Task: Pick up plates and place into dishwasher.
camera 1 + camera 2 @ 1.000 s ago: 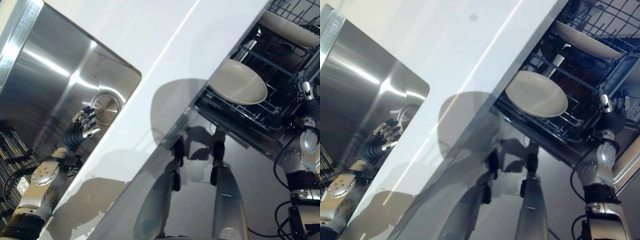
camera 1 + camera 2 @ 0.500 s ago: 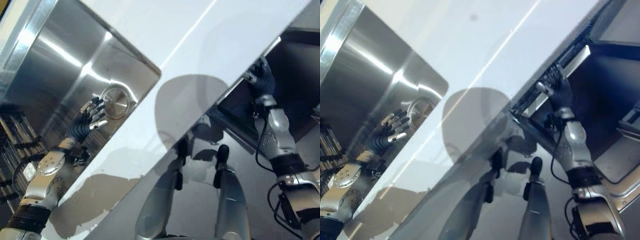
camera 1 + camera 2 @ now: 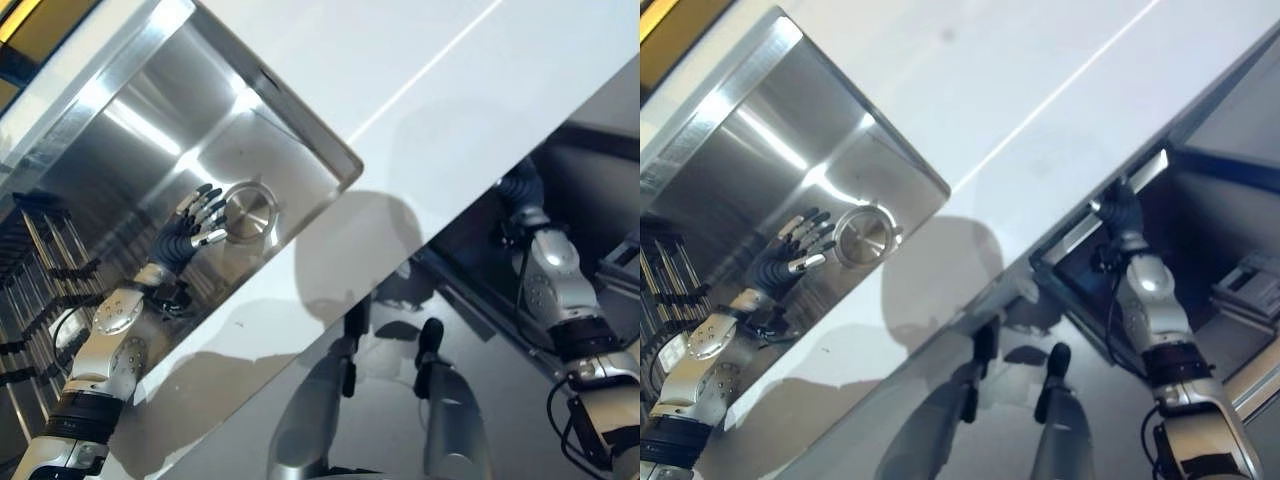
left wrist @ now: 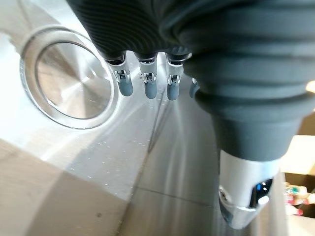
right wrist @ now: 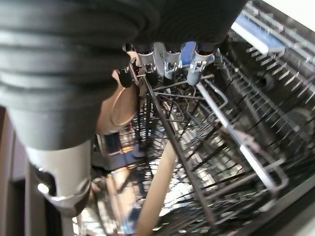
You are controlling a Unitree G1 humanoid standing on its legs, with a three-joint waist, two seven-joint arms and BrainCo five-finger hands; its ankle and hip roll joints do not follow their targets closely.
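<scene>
Past my right hand's fingers [image 5: 170,60] the dishwasher's wire rack [image 5: 236,137] holds a beige plate [image 5: 115,110] standing on edge, and a second plate's rim [image 5: 153,196] shows lower down. The straight fingertips touch the rack's front wire. From the head, my right hand [image 3: 1120,208] reaches under the counter's edge into the dark dishwasher opening [image 3: 1210,200]. My left hand [image 3: 190,232] hovers open over the steel sink [image 3: 120,150], beside the round drain [image 3: 250,212], holding nothing. Its fingers [image 4: 147,86] hang just above the sink floor.
A white counter [image 3: 420,110] runs diagonally between the sink and the dishwasher. A dark wire drying rack [image 3: 35,270] stands at the sink's left side. A light strip [image 3: 1110,210] edges the dishwasher opening by my right hand.
The camera has shifted. The rack with its plates, pulled out a second ago, now sits inside under the counter, and my right hand has followed to the opening. My left hand stays over the sink.
</scene>
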